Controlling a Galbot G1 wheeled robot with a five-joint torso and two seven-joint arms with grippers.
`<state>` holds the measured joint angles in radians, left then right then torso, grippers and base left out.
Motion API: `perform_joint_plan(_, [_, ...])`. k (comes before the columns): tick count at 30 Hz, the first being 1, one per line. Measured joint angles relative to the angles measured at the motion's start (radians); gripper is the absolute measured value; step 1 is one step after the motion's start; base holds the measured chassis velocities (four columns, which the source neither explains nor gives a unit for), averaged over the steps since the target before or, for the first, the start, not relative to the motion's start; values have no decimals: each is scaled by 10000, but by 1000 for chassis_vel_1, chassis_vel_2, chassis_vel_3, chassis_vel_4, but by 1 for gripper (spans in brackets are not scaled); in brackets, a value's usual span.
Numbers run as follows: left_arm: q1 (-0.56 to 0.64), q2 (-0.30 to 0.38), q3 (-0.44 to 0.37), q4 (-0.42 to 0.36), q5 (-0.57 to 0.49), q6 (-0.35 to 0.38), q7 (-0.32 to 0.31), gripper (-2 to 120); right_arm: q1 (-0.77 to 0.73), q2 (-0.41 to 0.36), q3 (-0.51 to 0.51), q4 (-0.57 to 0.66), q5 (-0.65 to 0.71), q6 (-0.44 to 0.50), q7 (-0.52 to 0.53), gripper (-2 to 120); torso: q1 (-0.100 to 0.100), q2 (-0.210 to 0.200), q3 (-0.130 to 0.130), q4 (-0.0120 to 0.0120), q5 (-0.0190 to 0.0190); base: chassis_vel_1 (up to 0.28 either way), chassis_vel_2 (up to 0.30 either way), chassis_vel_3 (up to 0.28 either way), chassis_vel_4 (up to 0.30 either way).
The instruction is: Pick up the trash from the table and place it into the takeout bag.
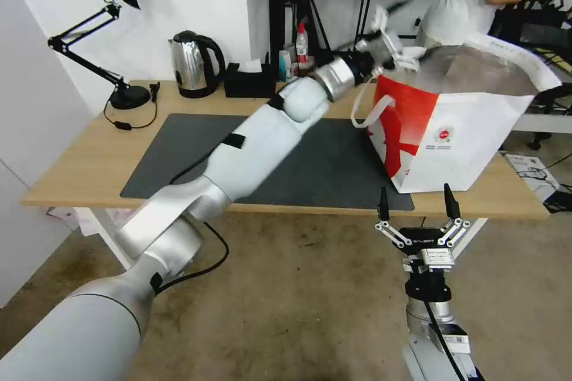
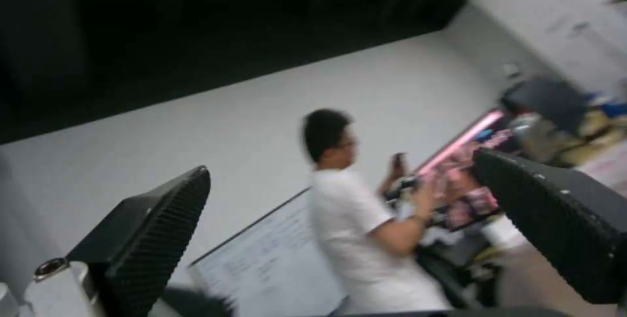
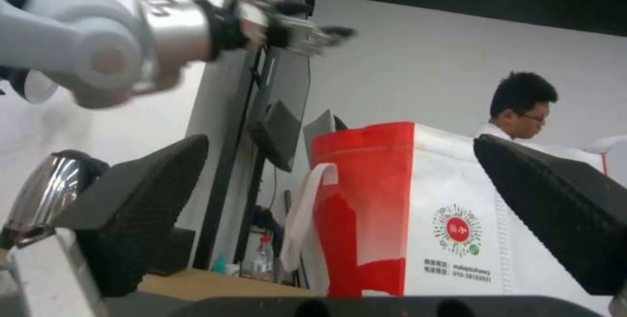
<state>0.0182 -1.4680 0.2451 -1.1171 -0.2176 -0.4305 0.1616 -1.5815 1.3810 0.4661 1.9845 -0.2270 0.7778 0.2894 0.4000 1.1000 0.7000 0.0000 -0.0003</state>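
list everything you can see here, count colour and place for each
takeout bag: 1, white with a red panel and silver lining, standing open at the right end of the table
table: 1, light wood with white legs
mat: 1, dark grey, middle of the table
kettle: 1, steel and black, back of the table
tissue box: 1, black, right of the kettle
desk lamp: 1, black, back left corner
bottle: 1, clear with a red cap, behind the tissue box
left gripper: 1, white and black, open, above the bag's mouth
right gripper: 1, black, open, low in front of the table's near edge
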Motion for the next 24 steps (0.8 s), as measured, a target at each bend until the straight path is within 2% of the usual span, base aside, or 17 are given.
perform_joint_plan(1, [64,324,-73,-269,-241,38,-153,100,0,0,-1,0,0,0,-1,100,0,0,0,1,-2,0,0,0,0])
perform_joint_plan(3, [125,533,-106,-462,-425,64,-254,100,0,0,0,0,0,0,0,100,0,0,0,2,-1,0,0,0,0])
perform_joint_plan(5, [485,1266,-198,-1237,-1026,218,-536,100,1,1,1,0,0,0,-1,100,0,0,0,1,-1,0,0,0,0])
perform_joint_plan(7, [629,1471,-243,-1478,-1134,263,-597,100,0,0,-2,0,0,0,-2,100,0,0,0,2,-3,0,0,0,0])
perform_joint_plan(11, [1705,2647,-708,-2931,-1521,383,-756,100,0,0,-1,0,0,0,-1,100,0,0,0,0,-1,0,0,0,0])
perform_joint_plan(12, [1705,2647,-708,-2931,-1521,383,-756,100,0,0,-1,0,0,0,-1,100,0,0,0,0,-1,0,0,0,0])
perform_joint_plan(16, [3129,3688,-1417,-4614,-1937,662,-1050,100,1,0,0,0,0,-1,0,100,-1,0,-1,-2,2,0,0,0,0])
perform_joint_plan(17, [3129,3688,-1417,-4614,-1937,662,-1050,100,1,0,0,0,0,-1,0,100,-1,0,-1,-2,2,0,0,0,0])
perform_joint_plan(21, [5222,4487,-2661,-6324,-2064,964,-1299,100,0,0,-2,0,0,0,0,100,0,1,-1,2,-3,0,0,0,0])
perform_joint_plan(22, [5222,4487,-2661,-6324,-2064,964,-1299,100,0,0,-2,0,0,0,0,100,0,1,-1,2,-3,0,0,0,0])
perform_joint_plan(24, [6112,4734,-3298,-6928,-2061,990,-1326,100,1,0,-1,0,0,0,0,100,-1,0,-2,3,1,0,0,0,0])
